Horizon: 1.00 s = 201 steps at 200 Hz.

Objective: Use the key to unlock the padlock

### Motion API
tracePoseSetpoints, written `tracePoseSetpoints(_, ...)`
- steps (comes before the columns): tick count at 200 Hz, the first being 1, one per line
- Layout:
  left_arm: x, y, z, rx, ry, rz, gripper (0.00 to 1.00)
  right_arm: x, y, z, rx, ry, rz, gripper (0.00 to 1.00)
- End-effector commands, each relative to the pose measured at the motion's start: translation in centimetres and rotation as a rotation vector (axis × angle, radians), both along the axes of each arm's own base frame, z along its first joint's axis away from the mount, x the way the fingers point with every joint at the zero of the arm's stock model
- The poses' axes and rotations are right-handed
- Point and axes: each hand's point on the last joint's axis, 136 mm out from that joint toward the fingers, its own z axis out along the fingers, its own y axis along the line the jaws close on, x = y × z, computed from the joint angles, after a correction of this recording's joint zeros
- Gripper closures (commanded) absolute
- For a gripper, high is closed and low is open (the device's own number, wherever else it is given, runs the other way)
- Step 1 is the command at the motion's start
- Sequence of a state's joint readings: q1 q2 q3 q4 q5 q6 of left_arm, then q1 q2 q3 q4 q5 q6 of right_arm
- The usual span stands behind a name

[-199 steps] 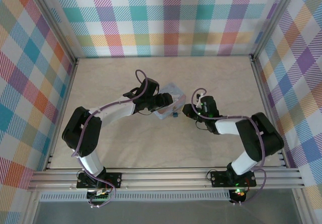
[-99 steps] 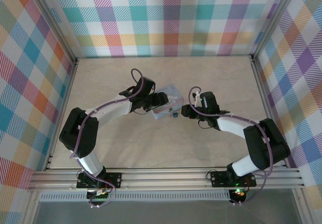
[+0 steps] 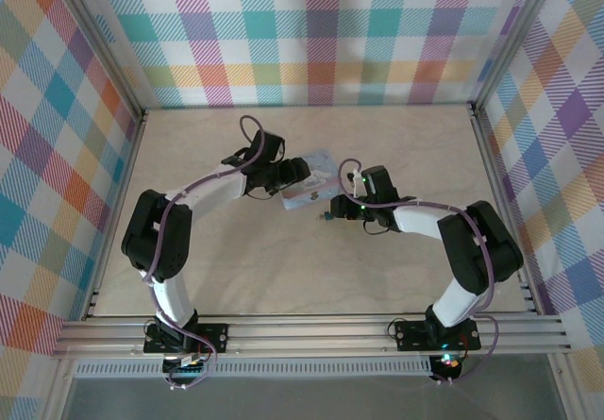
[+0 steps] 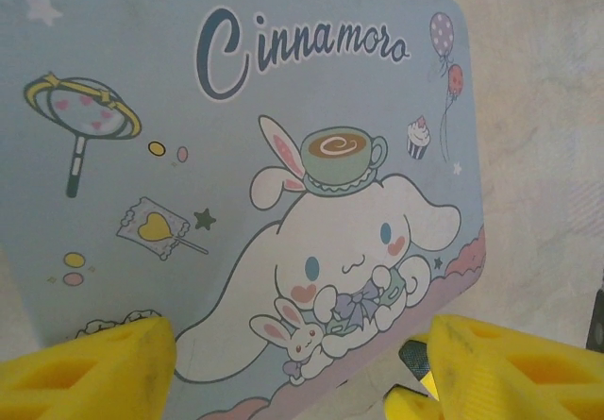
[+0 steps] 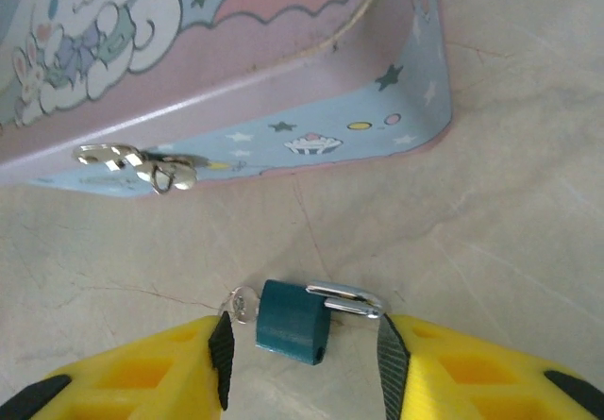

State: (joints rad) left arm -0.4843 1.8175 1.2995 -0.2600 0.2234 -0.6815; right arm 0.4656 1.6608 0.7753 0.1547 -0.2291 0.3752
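Note:
The padlock (image 5: pixel 294 321), a small blue block with a silver shackle, lies on the table a short way from the front wall of the pale blue tin (image 5: pixel 311 109). The key (image 5: pixel 240 304), a small silver piece, sticks out of the padlock's left end. My right gripper (image 5: pixel 302 344) is open, its black pads standing either side of padlock and key without touching them. In the top view the padlock (image 3: pixel 326 216) sits just left of the right gripper (image 3: pixel 336 209). My left gripper (image 4: pixel 302 387) is open at the tin's lid (image 4: pixel 236 156), with its yellow fingers (image 4: pixel 94 373) wide apart.
The tin's silver hasp (image 5: pixel 142 163) hangs free on its front wall. The tin (image 3: pixel 310 186) lies mid-table between both arms. Bare marbled table (image 3: pixel 236 260) stretches all round, bounded by metal rails and plaid walls.
The left gripper has swung the tin a little toward the far left and turned it. The right gripper has slid left up to the padlock, which has stayed in place.

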Motion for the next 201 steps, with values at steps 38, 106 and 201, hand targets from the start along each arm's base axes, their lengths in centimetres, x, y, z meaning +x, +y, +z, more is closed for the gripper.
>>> tracePoseSetpoints(38, 0.4, 1.1, -1.5, 0.034, 0.040, -0.008, 0.28, -0.4, 0.7, -1.1, -0.085, -0.069, 0.184, 0.41)
tracePoseSetpoints(106, 0.2, 1.3, -1.0, 0.025, 0.034, -0.008, 0.28, 0.2, 1.7, -2.2, -0.103, -0.060, 0.286, 0.42)
tracePoseSetpoints(201, -0.1, 1.8, -0.1, 0.027, 0.012, 0.001, 0.27, -1.0, 1.4, -2.6, -0.094, -0.050, 0.306, 0.65)
